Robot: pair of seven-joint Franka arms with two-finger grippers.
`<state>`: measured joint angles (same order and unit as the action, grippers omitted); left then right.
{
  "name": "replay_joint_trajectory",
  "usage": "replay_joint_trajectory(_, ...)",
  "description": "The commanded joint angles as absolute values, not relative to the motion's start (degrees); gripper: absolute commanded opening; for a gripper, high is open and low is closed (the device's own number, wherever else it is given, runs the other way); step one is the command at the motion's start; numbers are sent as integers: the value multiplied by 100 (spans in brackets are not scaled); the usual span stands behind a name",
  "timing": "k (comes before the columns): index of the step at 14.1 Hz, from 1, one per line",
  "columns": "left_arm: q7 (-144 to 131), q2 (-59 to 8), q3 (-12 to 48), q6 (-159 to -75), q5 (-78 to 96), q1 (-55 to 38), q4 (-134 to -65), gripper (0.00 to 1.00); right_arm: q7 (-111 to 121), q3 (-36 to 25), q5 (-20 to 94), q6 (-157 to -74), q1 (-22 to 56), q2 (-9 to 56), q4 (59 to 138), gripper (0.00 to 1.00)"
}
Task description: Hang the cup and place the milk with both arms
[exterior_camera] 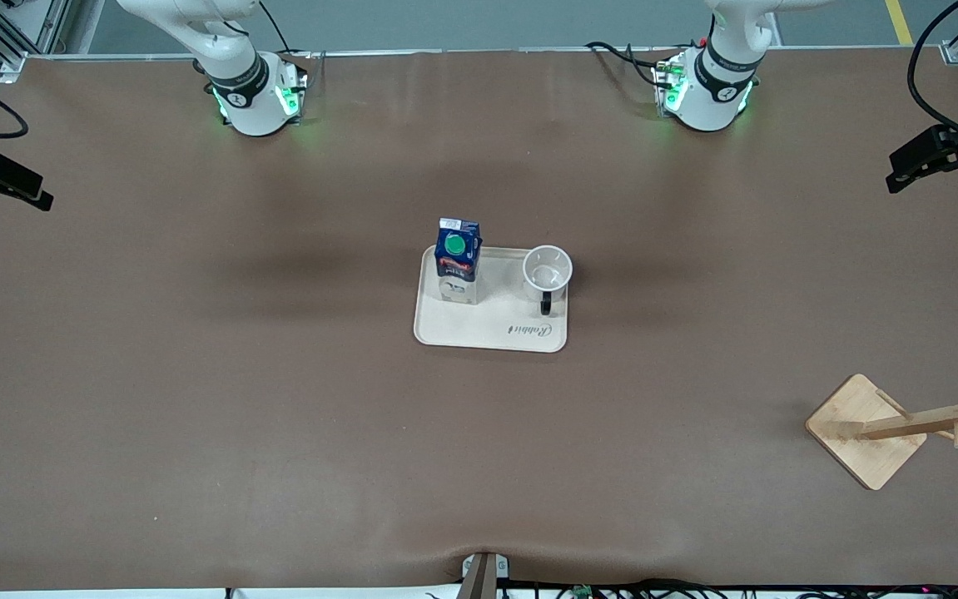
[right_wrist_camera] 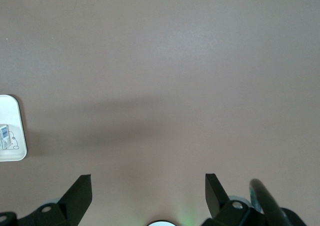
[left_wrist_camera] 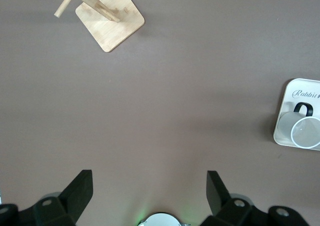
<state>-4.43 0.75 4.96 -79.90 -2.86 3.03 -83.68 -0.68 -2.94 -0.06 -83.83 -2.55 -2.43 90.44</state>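
Both grippers hang high over bare brown table near their own bases: the left gripper [left_wrist_camera: 150,191] has its two black fingers spread wide with nothing between them, and the right gripper [right_wrist_camera: 148,193] is spread just as wide and equally empty. Both show in the front view, the left gripper at the right edge and the right gripper at the left edge, where the arms' green-lit bases appear along the top edge. At mid-table sits a cream tray [exterior_camera: 491,337] with rounded corners and script lettering on its nearer rim. On it the milk [exterior_camera: 457,258] stands upright at the end toward the right arm, green cap facing up. The cup [exterior_camera: 548,270] stands upright at the tray's end toward the left arm, mouth open upward, black handle pointing toward the front camera. Well apart from the tray, nearer the front camera and toward the left arm's end, stands a wooden peg rack [exterior_camera: 903,424] on a square base. Open table lies between each gripper and the tray.
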Motion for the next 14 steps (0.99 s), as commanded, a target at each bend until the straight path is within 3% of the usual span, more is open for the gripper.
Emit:
replay_joint_trajectory(1, -369, 53, 501, -7972, -281, 299, -8279, 100, -141, -255, -9, -8341, -325, -158, 8886, 100)
replay_joint_trajectory(9, -474, -236, 729, -8086, -203, 132, -8279, 100, -132, -255, -9, -8341, -325, -123, 8877, 100)
replay_joint_trajectory(14, -1079, -729, 1186, -8603, -150, -385, -8551, 100, -114, -255, 0, -8315, -316, -97, 8886, 100)
